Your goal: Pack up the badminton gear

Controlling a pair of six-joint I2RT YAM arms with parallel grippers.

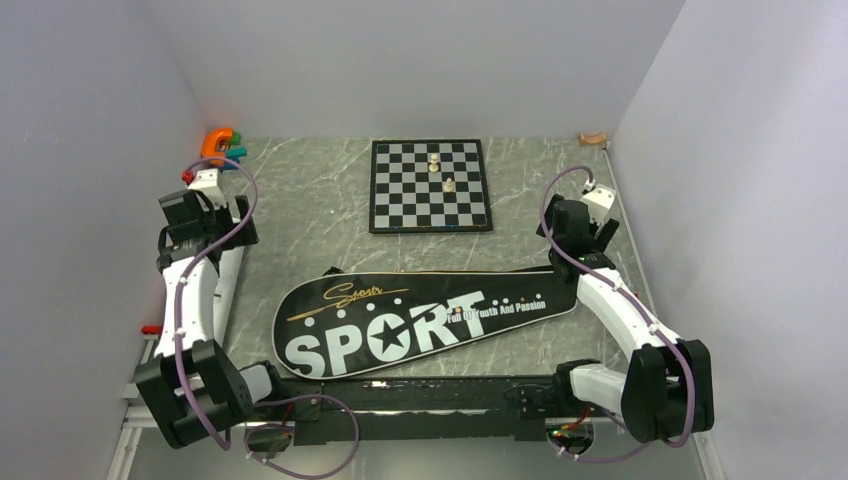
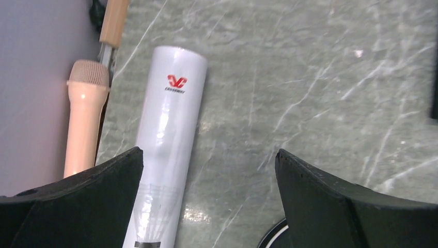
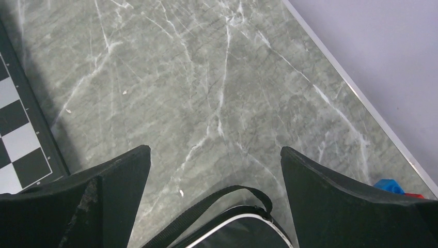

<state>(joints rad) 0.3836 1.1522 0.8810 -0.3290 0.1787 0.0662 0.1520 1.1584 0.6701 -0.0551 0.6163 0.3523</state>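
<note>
Presently, the left gripper [image 2: 207, 155] hangs open and empty over the white tube [image 2: 168, 134] by the counter's left edge, while the right gripper [image 3: 215, 151], likewise open, hovers above one end of the black bag [image 1: 420, 320] lying along the near edge.

The bag [image 1: 420, 325] lies flat across the table [image 1: 300, 200], close before the arms' bases, its wide end to the left. Behind the bag, toward the far wall, sits the chessboard [image 1: 431, 186], with two pieces [image 1: 434, 160] standing on it. Left of the bag, along the side wall, lies the tube [image 2: 168, 144]; the rod [image 2: 82, 129] lies just beside it, on the side away from the bag
</note>
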